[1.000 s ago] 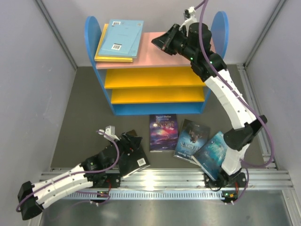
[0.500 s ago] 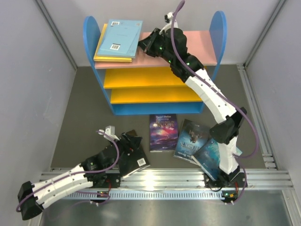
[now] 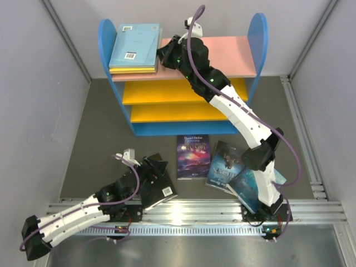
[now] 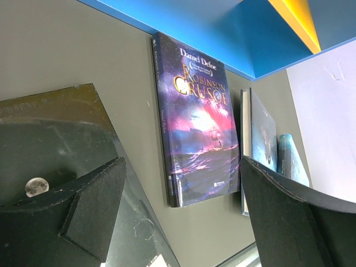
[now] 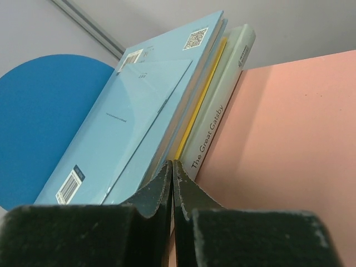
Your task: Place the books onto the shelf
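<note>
On the grey worktop (image 3: 94,128) the shelf (image 3: 233,53) carries a stack of books (image 3: 133,44) on its pink top; the right gripper (image 3: 163,54), pinched together, seems to touch their edge. The left gripper (image 3: 151,168) hangs wide over a black book (image 3: 164,189), three more books (image 3: 193,157) nearby

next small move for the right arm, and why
Probably draw the shut right fingers back from the light blue-topped paperback stack: it sits at the left end of the pink top board by the blue side panel, and the purple Robinson Crusoe paperback waits below.
</note>
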Controlling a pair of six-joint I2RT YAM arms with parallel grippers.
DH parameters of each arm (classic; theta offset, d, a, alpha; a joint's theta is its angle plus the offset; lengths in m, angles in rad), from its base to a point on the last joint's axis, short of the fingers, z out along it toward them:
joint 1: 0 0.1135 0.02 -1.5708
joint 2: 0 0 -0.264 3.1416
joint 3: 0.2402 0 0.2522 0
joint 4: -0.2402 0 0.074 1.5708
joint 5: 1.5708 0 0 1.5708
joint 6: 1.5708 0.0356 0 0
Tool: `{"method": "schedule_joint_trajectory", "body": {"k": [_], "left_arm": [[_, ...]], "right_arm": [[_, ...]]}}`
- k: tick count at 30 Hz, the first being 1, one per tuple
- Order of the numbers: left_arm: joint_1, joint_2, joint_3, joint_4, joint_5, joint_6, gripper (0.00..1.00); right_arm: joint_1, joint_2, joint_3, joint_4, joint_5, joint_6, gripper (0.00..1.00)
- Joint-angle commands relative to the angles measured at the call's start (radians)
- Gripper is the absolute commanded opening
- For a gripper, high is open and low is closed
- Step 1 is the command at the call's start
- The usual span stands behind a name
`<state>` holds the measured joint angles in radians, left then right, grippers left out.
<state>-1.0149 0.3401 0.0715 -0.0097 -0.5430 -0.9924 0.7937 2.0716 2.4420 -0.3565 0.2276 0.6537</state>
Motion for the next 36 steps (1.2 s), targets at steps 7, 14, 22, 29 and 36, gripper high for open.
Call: {"method": "schedule_joint_trajectory", "body": {"k": [7,14,22,29,36], "left_arm": [[0.001,-0.046,-0.013,-0.039,-0.02,-0.008,0.88],[0.002,-0.032,-0.009,-0.041,-0.023,-0.011,0.88],[0.001,-0.027,-0.004,-0.045,-0.028,-0.008,0.89],[0.001,-0.021,0.002,-0.052,-0.041,-0.011,0.89],[0.001,0.043,0.022,-0.035,-0.04,-0.002,0.92]], "right_arm": [[-0.014,-0.14,-0.155,-0.012,0.009,-0.031,0.32],[-0.067,-0.425,-0.443,0.033,0.211,-0.139,1.0],[-0.068,-0.735,-0.751,0.071,0.194,-0.195,1.0],[-0.054,-1.112,-1.203,0.119,0.04,-0.178,1.0],[0.117,-1.412,-1.572,0.042,-0.016,-0.066,1.0]]}}
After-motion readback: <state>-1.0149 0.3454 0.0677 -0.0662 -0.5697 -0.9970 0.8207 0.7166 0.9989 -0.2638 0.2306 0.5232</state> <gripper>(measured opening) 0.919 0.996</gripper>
